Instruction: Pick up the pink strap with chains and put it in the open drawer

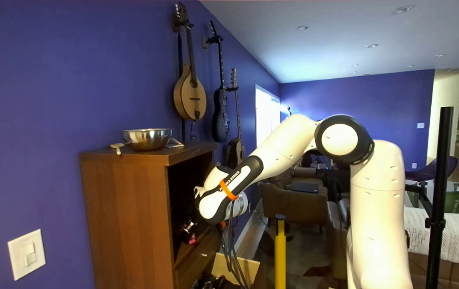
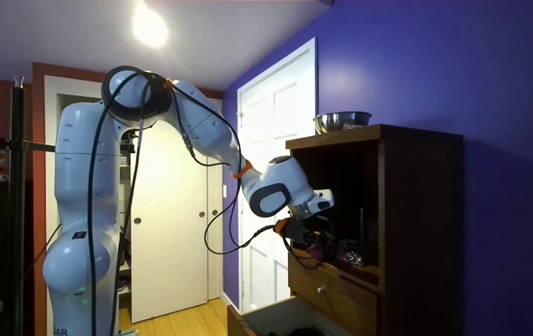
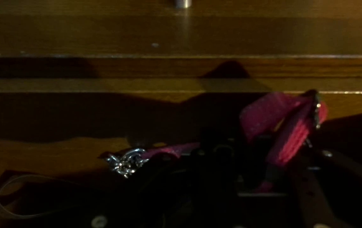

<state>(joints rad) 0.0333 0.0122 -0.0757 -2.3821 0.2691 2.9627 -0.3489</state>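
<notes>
The pink strap (image 3: 290,144) lies at the front of the cabinet's dark upper compartment, bunched in loops. Its silver chain (image 3: 127,163) shows to the left in the wrist view. The strap also shows as a small pink patch in both exterior views (image 1: 192,239) (image 2: 314,250). My gripper (image 3: 222,152) is down at the strap, with pink parts on both sides of it. It points into the compartment in an exterior view (image 2: 310,237). The fingers are too dark to tell whether they are shut on the strap. The open drawer (image 2: 273,311) is pulled out below; its tan side (image 1: 239,265) also shows.
The brown cabinet (image 1: 129,216) holds a closed drawer with a knob (image 2: 321,290) between compartment and open drawer. Dark items (image 1: 209,281) lie in the open drawer. Black cables (image 2: 243,245) hang from the arm. A metal bowl (image 2: 342,121) stands on top. A yellow post (image 1: 280,253) stands nearby.
</notes>
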